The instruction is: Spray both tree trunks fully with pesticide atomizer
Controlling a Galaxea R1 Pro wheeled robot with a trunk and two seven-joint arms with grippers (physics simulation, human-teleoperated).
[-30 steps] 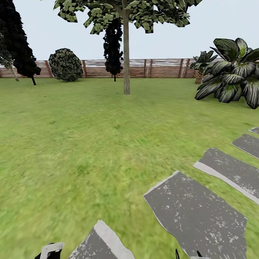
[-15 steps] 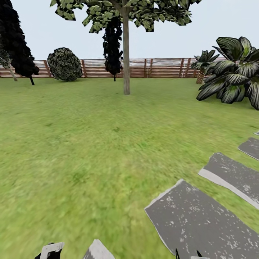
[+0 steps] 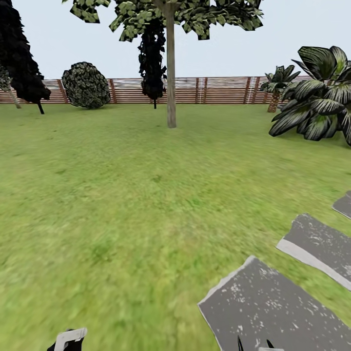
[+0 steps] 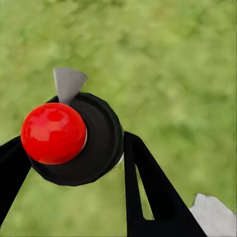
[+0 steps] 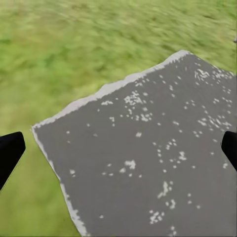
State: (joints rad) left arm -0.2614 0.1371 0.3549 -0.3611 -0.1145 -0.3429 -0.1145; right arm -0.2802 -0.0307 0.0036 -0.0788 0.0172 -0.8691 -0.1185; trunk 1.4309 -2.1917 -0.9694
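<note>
Gripping the pesticide atomizer [image 4: 74, 140], the left gripper [image 4: 74, 163] has its 2 black fingers pinched on the dark bottle with its red cap. The right gripper [image 5: 118, 150] hangs spread wide over a grey stepping stone [image 5: 148, 158]. Beyond the lawn [image 3: 122, 195], several tree trunks stand before the wooden fence [image 3: 219, 90].

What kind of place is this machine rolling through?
It looks like a fenced garden or backyard: a green lawn with grey stepping stones, a brown slatted wooden fence along the far edge, and a tall bare-trunked tree among shrubs.
</note>
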